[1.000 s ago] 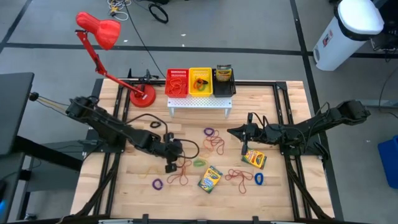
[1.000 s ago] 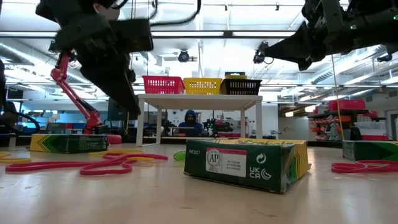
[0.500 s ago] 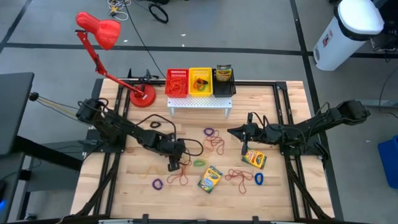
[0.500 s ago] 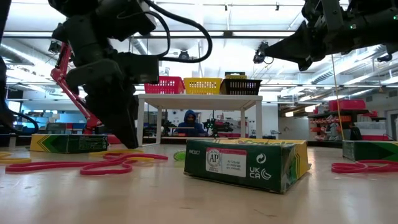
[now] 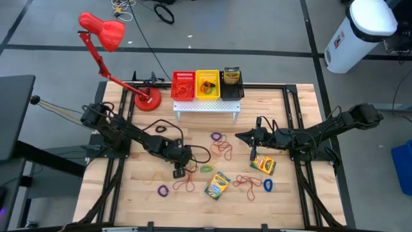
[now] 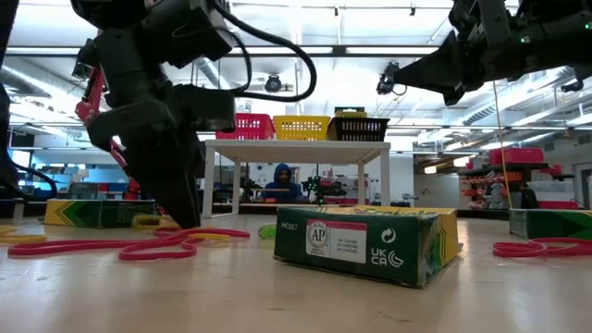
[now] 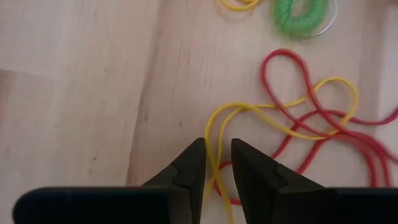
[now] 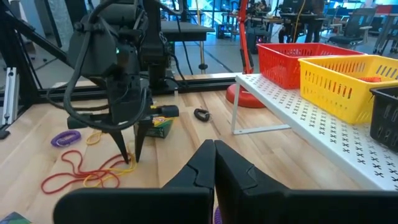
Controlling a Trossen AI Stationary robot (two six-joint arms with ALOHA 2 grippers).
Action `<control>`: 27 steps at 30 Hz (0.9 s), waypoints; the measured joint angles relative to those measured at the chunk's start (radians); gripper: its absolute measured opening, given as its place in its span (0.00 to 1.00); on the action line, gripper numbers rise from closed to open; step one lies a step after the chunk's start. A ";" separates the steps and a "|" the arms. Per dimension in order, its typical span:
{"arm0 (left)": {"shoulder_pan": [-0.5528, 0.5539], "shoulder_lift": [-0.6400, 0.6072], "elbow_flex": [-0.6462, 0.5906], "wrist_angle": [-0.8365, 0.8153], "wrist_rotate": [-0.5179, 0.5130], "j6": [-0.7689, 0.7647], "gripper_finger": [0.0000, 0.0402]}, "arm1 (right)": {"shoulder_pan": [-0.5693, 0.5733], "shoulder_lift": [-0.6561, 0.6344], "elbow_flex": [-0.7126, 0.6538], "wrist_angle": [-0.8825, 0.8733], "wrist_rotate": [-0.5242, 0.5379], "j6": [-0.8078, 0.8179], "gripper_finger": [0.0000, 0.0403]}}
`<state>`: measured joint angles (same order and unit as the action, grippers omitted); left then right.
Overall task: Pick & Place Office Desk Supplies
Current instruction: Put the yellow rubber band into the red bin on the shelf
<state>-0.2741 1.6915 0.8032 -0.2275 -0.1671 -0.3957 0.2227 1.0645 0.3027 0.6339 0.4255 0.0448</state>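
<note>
- My left gripper (image 7: 217, 163) is down at the tabletop, jaws narrowly parted with a yellow rubber band (image 7: 261, 115) running through the slot between the tips; I can't tell whether it's pinched.
- That yellow band is tangled with a red rubber band (image 7: 311, 134) just beyond the tips; a green rubber band (image 7: 301, 14) lies a bit farther off.
- From above, the left gripper (image 5: 179, 173) sits over the red tangle (image 5: 185, 183) near the table's front, with a purple rubber band (image 5: 163, 191) beside it.
- A crayon box (image 5: 217, 185) lies just to the right of that tangle, another crayon box (image 5: 262, 164) sits under my right arm, and a blue rubber band (image 5: 268, 185) is near it.
- My right gripper (image 8: 214, 163) hangs above the table's middle, jaws pressed together, nothing in them.
- At the back, the white perforated rack (image 5: 206, 107) carries a red basket (image 5: 183, 86), a yellow basket (image 5: 208, 85) and a black basket (image 5: 232, 84); the red desk lamp (image 5: 103, 32) stands at its left.
</note>
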 joint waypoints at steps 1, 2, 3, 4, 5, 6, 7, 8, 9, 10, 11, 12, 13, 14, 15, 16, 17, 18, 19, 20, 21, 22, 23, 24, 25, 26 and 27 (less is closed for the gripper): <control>0.000 0.005 0.001 0.001 -0.004 0.000 0.21 | 0.000 0.000 0.000 0.000 0.000 0.000 0.01; 0.000 0.011 0.001 0.004 -0.013 0.000 0.21 | 0.000 0.000 0.000 0.000 0.000 0.000 0.01; -0.001 0.014 0.002 0.005 -0.017 0.000 0.21 | 0.000 0.000 0.000 0.000 0.000 0.000 0.01; -0.001 0.020 0.003 0.007 -0.021 0.003 0.21 | 0.000 0.000 0.000 0.000 0.000 0.000 0.01; -0.001 0.022 0.003 0.008 -0.022 0.006 0.21 | 0.000 0.000 0.000 0.001 0.000 0.000 0.01; -0.001 0.022 0.003 0.008 -0.022 0.011 0.21 | 0.000 0.000 0.000 0.001 0.000 0.000 0.01; -0.001 0.023 0.003 0.008 -0.021 0.016 0.21 | 0.000 0.000 0.000 0.001 0.000 0.000 0.01; -0.001 0.022 0.003 0.008 -0.020 0.021 0.20 | 0.000 0.000 0.000 0.001 0.000 0.000 0.01; -0.001 0.019 0.003 0.008 -0.020 0.025 0.20 | 0.000 0.000 0.000 0.001 0.000 0.000 0.01; -0.001 0.018 0.002 0.008 -0.018 0.027 0.19 | 0.000 0.000 0.000 0.001 0.000 0.000 0.01; -0.001 0.018 0.002 0.008 -0.018 0.029 0.17 | 0.000 0.000 0.000 0.001 0.000 0.000 0.01; -0.001 0.018 0.006 0.002 -0.018 0.034 0.15 | 0.000 0.000 0.000 0.001 0.000 0.000 0.01; 0.000 0.019 0.012 -0.005 -0.017 0.044 0.13 | 0.000 0.000 0.000 0.001 0.000 0.000 0.01; 0.000 0.020 0.020 -0.012 -0.016 0.055 0.10 | 0.000 0.000 0.000 0.001 0.000 0.000 0.01; -0.001 0.021 0.028 -0.020 -0.015 0.065 0.07 | 0.000 0.000 0.000 0.001 0.000 0.000 0.01; -0.001 0.022 0.038 -0.031 -0.015 0.073 0.04 | 0.000 0.000 0.000 0.000 0.000 0.000 0.01; -0.001 0.021 0.051 -0.042 -0.018 0.075 0.02 | 0.000 0.000 0.000 0.001 0.000 0.000 0.01; -0.001 0.013 0.064 -0.056 -0.029 0.075 0.02 | 0.000 0.000 0.000 0.001 0.000 0.000 0.01; -0.001 0.006 0.077 -0.073 -0.042 0.076 0.02 | 0.000 0.000 0.000 0.000 0.000 0.000 0.01; -0.001 -0.002 0.094 -0.086 -0.049 0.080 0.02 | 0.000 0.000 0.000 0.000 0.000 0.000 0.01; -0.002 -0.016 0.106 -0.108 -0.054 0.086 0.02 | 0.000 0.000 0.000 0.000 0.000 0.000 0.01; -0.003 -0.032 0.119 -0.148 -0.059 0.089 0.02 | 0.000 0.000 0.000 0.000 0.000 0.000 0.01; -0.004 -0.046 0.136 -0.175 -0.066 0.093 0.02 | 0.000 0.000 0.000 -0.002 0.000 0.000 0.01; -0.007 -0.063 0.152 -0.193 -0.079 0.097 0.02 | 0.000 0.000 0.000 -0.006 0.000 0.000 0.01; -0.008 -0.083 0.165 -0.220 -0.099 0.100 0.02 | 0.000 0.000 0.000 -0.007 0.000 0.000 0.01; -0.007 -0.106 0.178 -0.250 -0.121 0.101 0.02 | 0.000 0.000 0.000 -0.005 0.000 0.000 0.01; -0.007 -0.128 0.192 -0.282 -0.147 0.101 0.02 | 0.000 0.000 0.000 -0.007 0.000 0.000 0.01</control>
<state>-0.2812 1.5635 0.9947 -0.5098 -0.3145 -0.2943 0.2230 1.0647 0.3024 0.6267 0.4255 0.0452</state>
